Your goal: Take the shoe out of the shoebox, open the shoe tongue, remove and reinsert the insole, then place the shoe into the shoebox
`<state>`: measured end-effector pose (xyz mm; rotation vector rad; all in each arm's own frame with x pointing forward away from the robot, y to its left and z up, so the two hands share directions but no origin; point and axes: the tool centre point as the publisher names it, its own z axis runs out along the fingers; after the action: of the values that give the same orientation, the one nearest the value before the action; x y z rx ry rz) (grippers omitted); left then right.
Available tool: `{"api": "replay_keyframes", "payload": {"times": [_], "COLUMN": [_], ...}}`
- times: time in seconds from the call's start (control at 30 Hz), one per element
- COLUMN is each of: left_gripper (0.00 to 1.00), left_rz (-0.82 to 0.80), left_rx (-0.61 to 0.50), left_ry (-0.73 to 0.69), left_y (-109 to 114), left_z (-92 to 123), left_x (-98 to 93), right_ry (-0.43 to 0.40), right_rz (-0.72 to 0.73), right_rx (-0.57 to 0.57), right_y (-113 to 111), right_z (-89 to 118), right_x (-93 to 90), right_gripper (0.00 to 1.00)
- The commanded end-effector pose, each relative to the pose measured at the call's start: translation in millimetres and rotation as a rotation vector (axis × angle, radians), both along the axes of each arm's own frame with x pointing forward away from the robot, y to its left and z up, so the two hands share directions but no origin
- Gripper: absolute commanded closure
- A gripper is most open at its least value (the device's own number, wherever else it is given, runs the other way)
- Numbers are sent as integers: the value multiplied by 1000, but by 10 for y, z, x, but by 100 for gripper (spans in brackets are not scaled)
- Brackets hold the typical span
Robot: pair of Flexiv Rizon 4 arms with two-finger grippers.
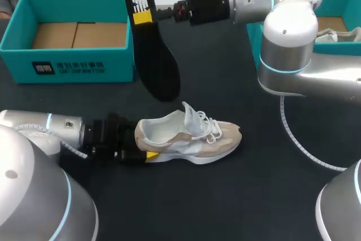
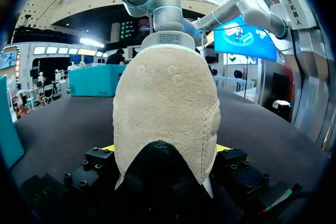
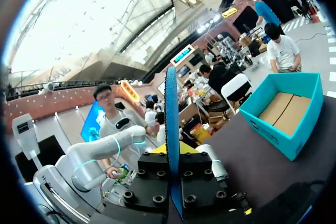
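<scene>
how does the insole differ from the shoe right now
The insole is black, thin and flat; the shoe is beige and white, bulky, with white laces. The insole is held up in the air by the right gripper; the shoe stands on its sole on the table, with the left gripper clamping its heel. Shared: each is clamped by one gripper.

This is an exhibition hall, with a robot demonstration stand set up in it. A high arched glazed roof [image 3: 79, 38] spans the space, and lit display screens [image 2: 247, 38] and booth fronts [image 2: 37, 51] stand around. In the head view a dark-covered table [image 1: 225, 196] carries an open teal shoebox [image 1: 67, 63] at the upper left.
</scene>
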<state>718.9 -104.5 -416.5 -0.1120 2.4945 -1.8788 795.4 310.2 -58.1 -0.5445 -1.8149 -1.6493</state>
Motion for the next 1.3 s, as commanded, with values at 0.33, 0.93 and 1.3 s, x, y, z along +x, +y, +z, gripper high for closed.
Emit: {"api": "replay_keyframes", "payload": {"times": [0.33, 0.93, 1.3], "left_gripper": [100, 100, 100], "left_rz": [0, 0, 0], "left_rx": [3, 3, 3], "left_ry": [0, 0, 0], "left_y": [8, 8, 8], "left_z": [-30, -30, -30], "left_x": [-15, -15, -15], "right_ry": [61, 92, 192], "right_rz": [-71, -113, -89], "right_rx": [-4, -27, -45], "right_y": [-472, -840, -1171], "right_z": [110, 339, 553], "right_x": [-313, -222, -418], "right_gripper": [100, 100, 100]}}
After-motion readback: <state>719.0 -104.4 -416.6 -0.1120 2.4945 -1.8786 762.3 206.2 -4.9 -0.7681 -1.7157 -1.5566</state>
